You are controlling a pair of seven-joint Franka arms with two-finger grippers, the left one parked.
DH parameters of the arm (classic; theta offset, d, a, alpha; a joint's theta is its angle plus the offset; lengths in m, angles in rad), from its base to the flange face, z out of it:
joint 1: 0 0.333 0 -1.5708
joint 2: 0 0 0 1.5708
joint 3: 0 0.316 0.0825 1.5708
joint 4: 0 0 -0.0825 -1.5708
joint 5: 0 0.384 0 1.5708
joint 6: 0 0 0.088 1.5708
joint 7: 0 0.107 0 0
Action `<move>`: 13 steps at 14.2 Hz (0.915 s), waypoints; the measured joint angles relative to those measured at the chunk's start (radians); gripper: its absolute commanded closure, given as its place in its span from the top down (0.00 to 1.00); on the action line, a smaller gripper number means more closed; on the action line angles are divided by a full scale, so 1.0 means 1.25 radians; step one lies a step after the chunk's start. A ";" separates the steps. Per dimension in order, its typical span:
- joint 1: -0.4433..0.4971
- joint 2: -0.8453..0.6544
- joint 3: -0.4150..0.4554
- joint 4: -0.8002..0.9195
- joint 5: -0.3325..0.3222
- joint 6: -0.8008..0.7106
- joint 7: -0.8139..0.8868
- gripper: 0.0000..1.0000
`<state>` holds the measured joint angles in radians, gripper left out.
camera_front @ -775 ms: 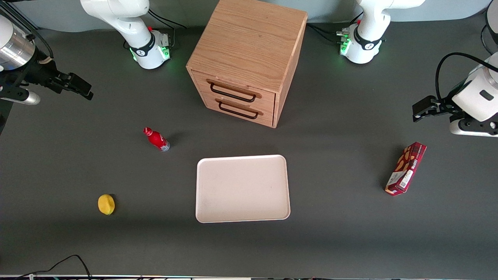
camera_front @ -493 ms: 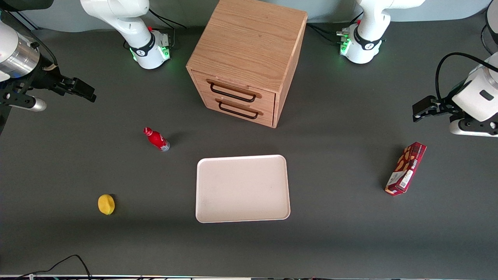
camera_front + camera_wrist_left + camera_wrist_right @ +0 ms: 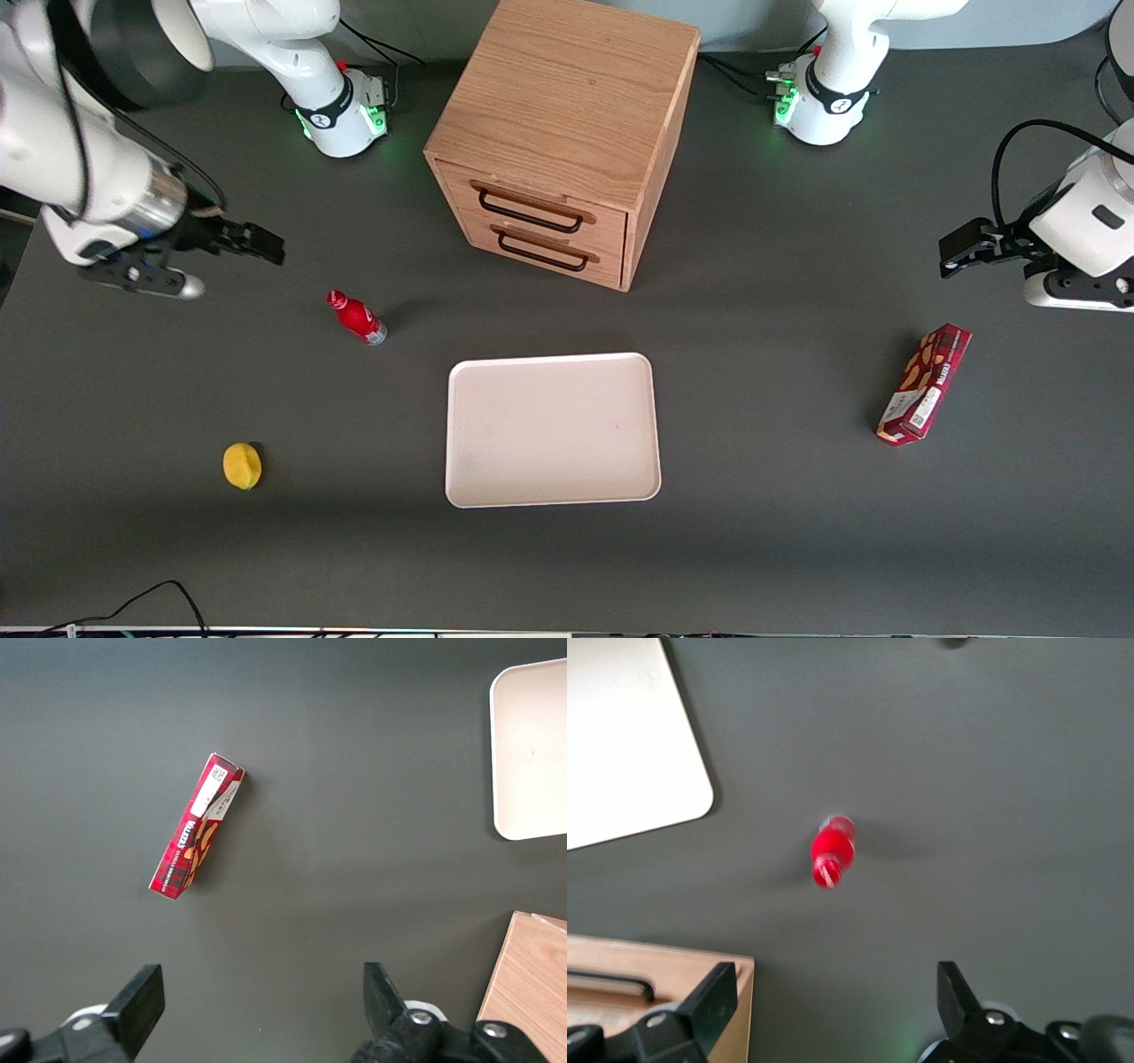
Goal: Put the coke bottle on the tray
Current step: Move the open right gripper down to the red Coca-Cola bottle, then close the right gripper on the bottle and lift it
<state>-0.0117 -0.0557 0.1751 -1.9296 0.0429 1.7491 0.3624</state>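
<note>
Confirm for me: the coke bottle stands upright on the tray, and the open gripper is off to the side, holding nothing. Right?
Not quite. In the front view the coke bottle stands upright on the table, beside the tray, not on it. The rest holds: the gripper is open, off to the side, holding nothing.

Red snack box lies flat on dark bench, tilted, label side up. Corner of tray at frame edge, well apart from box, nothing on visible part. Wood cabinet corner also in frame, near tray but not touching.
</note>
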 measured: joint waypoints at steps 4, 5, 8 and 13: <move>0.000 0.023 0.012 -0.221 0.001 0.284 0.000 1.00; 0.000 0.033 0.014 -0.253 0.001 0.330 0.000 1.00; 0.000 0.057 0.021 -0.306 0.001 0.428 0.001 0.82; 0.000 0.060 0.023 -0.325 0.001 0.452 0.001 0.00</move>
<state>-0.0115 0.0187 0.2042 -2.3365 0.0440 2.3146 0.3638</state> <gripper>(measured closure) 0.379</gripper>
